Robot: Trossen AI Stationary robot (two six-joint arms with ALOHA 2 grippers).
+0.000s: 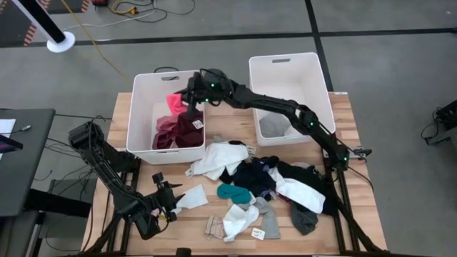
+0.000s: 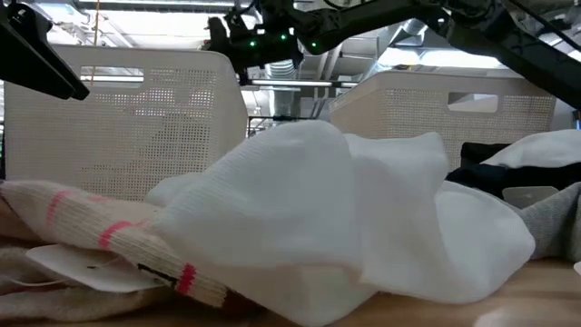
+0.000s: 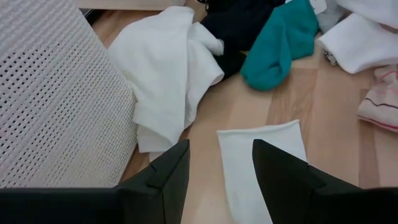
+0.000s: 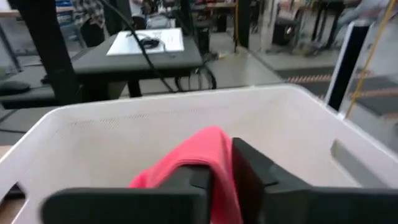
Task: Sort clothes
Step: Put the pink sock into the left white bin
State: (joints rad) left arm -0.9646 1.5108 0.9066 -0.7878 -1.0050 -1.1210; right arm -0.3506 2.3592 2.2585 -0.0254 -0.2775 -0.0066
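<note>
Your left gripper [image 1: 173, 198] waits low at the table's near-left edge, fingers parted and empty, straddling a flat white cloth piece [image 3: 261, 163] on the wood. Beside it stands the left white plastic bin [image 1: 146, 86], already holding maroon garments [image 1: 182, 132]. Your right gripper [image 1: 187, 96] reaches over that bin with a bright pink soft garment [image 4: 205, 165] between its narrow fingers, apparently for dropping among the reds. The mixed clothes pile [image 1: 271, 182] sprawls mid-table; bare wood is left along the near edge. The right white bin [image 1: 285, 68] holds grey fabric.
</note>
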